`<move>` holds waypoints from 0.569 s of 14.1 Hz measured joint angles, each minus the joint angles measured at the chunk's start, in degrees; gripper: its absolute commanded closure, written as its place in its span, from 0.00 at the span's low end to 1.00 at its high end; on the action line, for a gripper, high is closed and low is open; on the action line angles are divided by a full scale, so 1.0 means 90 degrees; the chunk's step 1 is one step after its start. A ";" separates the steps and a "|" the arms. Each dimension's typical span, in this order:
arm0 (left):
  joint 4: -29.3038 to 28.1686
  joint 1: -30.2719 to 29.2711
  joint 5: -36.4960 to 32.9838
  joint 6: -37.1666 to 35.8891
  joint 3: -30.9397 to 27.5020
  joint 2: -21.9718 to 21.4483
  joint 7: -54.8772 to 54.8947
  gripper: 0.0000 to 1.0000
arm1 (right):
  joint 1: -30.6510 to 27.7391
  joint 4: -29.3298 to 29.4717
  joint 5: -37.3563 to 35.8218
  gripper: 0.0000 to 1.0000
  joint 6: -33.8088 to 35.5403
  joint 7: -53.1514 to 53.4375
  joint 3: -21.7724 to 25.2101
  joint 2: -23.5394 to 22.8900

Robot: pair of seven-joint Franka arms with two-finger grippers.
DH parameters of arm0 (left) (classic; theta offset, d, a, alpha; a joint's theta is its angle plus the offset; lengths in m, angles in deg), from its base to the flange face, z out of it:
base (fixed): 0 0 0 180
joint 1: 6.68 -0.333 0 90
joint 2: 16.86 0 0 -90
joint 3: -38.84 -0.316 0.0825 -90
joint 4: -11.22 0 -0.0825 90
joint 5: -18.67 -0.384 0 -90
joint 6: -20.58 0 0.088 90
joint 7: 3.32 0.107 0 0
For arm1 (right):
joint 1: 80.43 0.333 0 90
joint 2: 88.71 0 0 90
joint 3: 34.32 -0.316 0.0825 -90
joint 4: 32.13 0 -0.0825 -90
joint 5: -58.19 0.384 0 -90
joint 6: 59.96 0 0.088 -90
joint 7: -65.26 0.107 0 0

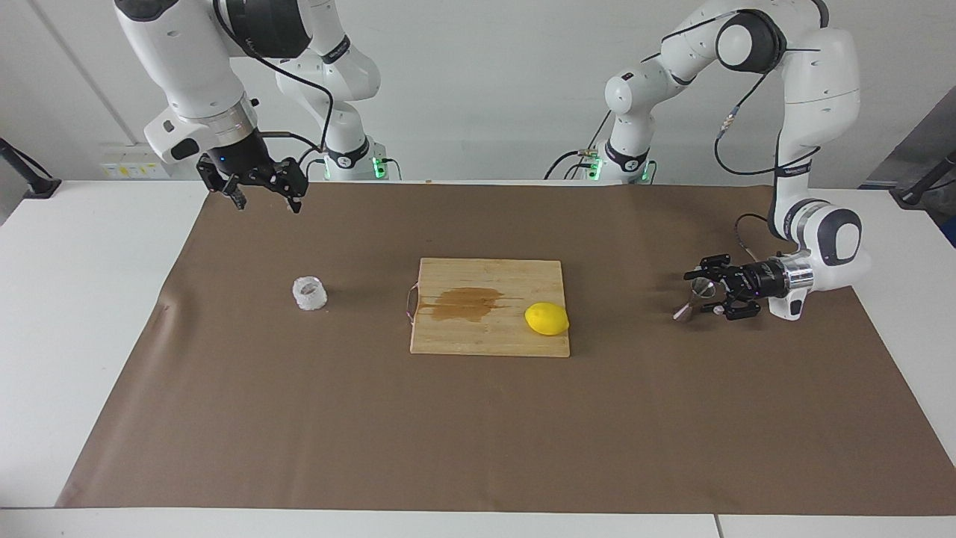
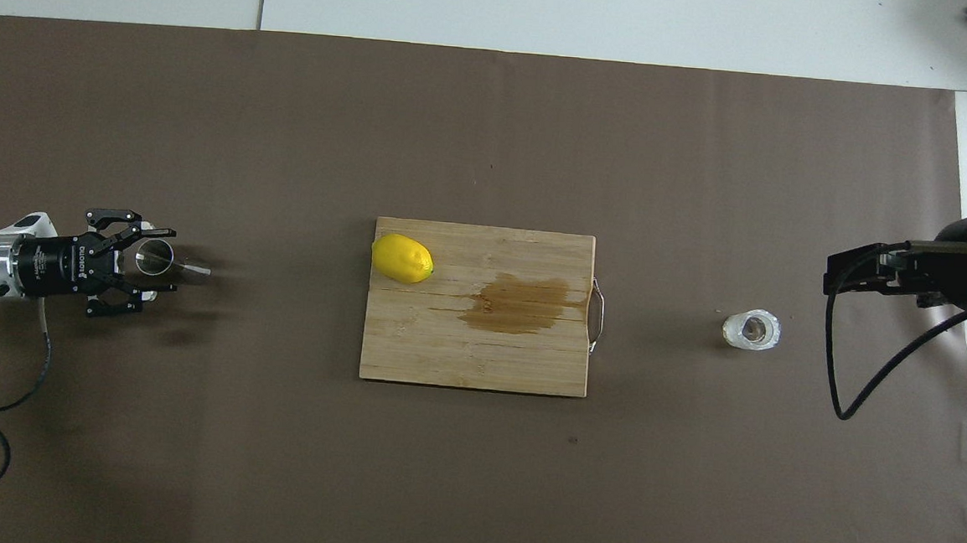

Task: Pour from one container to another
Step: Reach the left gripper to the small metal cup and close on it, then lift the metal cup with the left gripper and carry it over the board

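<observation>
Right hand hangs with its fingers spread, holding nothing, raised over the brown mat at the right arm's end of the surface, and this arm waits. On the mat at that same end stands the small whitish cup with a crinkled wall, upright and apart from everything else; from above something dark shows inside it. Midway along the mat lies a wooden cutting board bearing a brownish wet stain, with a yellow lemon resting on the board toward the left arm's end. At that end the left hand reaches in sideways, low over the mat, its fingers closing around the steel jigger, which stands on the mat well apart from the cup. Overhead, the jigger's round mouth shows between the left hand's fingertips.
</observation>
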 measured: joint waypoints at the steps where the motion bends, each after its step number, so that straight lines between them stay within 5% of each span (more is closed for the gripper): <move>1: 0.0000 0.0000 0.0008 0.0000 0.0000 0.0000 0.0000 0.58 | 0.0000 0.0000 0.0000 0.00 0.0000 0.0000 0.0000 0.0000; 3: 0.0000 0.0000 0.0018 0.0000 0.0000 0.0000 -0.0011 0.62 | 0.0000 0.0000 0.0000 0.00 0.0000 0.0000 0.0000 0.0000; 6: 0.0001 0.0000 0.0060 0.0000 0.0000 -0.0001 -0.0097 0.86 | 0.0000 0.0000 0.0000 0.00 0.0000 0.0000 0.0000 0.0000; 8: 0.0001 0.0000 0.0119 0.0000 0.0000 -0.0006 -0.0113 0.91 | 0.0000 0.0000 0.0000 0.00 0.0000 0.0000 0.0000 0.0000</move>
